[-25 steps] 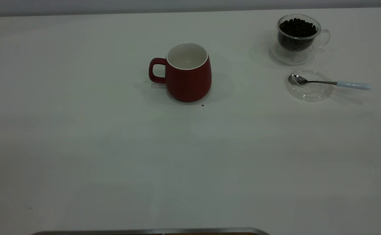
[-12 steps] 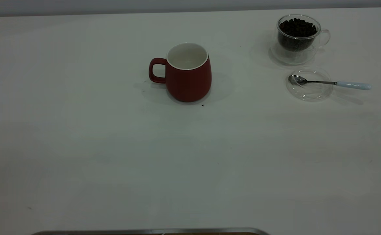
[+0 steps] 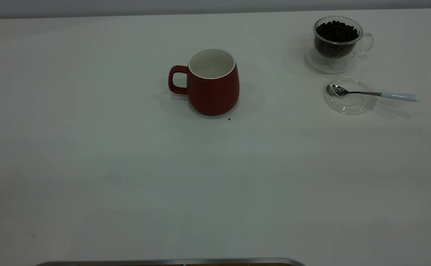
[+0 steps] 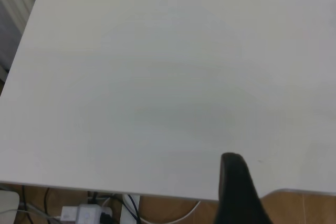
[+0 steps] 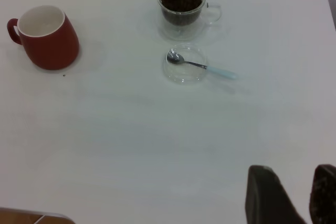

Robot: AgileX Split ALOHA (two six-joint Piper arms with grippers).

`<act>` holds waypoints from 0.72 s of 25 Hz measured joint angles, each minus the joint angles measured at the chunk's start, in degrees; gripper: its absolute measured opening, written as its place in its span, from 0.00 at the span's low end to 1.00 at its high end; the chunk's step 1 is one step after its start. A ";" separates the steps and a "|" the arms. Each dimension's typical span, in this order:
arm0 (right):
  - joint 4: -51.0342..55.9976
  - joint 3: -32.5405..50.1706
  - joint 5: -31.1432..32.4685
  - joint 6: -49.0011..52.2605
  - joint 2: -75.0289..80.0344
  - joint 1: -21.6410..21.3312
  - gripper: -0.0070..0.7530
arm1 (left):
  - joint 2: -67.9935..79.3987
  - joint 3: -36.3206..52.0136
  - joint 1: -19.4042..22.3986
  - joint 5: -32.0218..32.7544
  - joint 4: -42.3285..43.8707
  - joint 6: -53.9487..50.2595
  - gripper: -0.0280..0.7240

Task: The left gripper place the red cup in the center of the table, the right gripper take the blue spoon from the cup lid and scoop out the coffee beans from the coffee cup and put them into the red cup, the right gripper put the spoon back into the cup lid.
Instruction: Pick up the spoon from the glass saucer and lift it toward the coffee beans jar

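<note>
Spoon rests on lid; both tools cropped.

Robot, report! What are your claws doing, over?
Right claw open, holding nothing. Blue spoon resting in cup lid. Red cup upright, mid-table. Nothing in the way.

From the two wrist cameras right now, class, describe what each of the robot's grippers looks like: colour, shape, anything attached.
Little of either shows. The left gripper appears as one matte black finger with a rounded tip. The right gripper shows two matte black fingers with blunt tops, widening toward the base, a gap between them. No cables, markings or labels on either gripper are visible, and the exterior view shows no arm.
</note>
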 joint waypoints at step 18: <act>6.86 -1.43 -20.54 2.66 25.63 0.00 0.77 | 0.00 0.00 0.00 0.00 0.05 -0.07 0.72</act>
